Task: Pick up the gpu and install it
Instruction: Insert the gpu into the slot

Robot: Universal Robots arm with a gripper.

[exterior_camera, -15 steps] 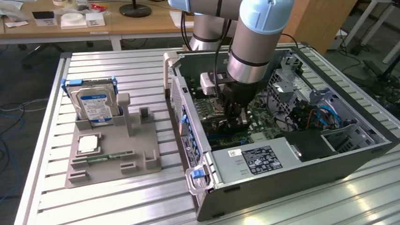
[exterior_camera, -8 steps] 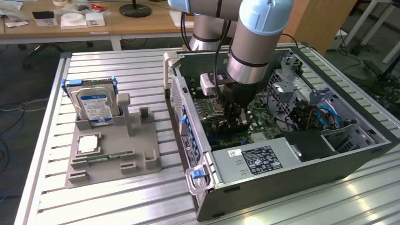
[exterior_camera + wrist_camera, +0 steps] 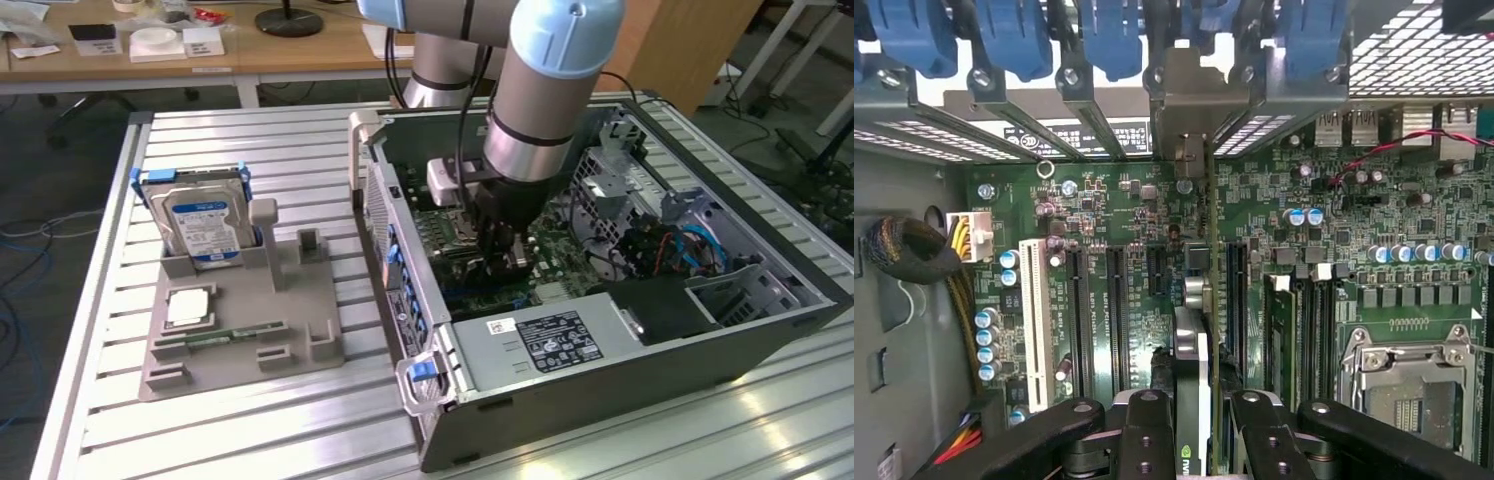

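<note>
Seating the card: your gripper (image 3: 1192,425), clenched on the gpu (image 3: 1192,345), holds it edge-down inside the open computer case (image 3: 641,350) | gpu stands over the motherboard (image 3: 1124,200), along its long slots | next, by my judgement: straight press, bracket aligned at rear wall | tight room: memory sticks (image 3: 1282,330) close beside.

A silver blue-labelled hard drive (image 3: 203,222) is seen upright in a grey holder (image 3: 240,330) beside an opened computer case (image 3: 641,350), its green motherboard (image 3: 1124,215) exposed.
</note>
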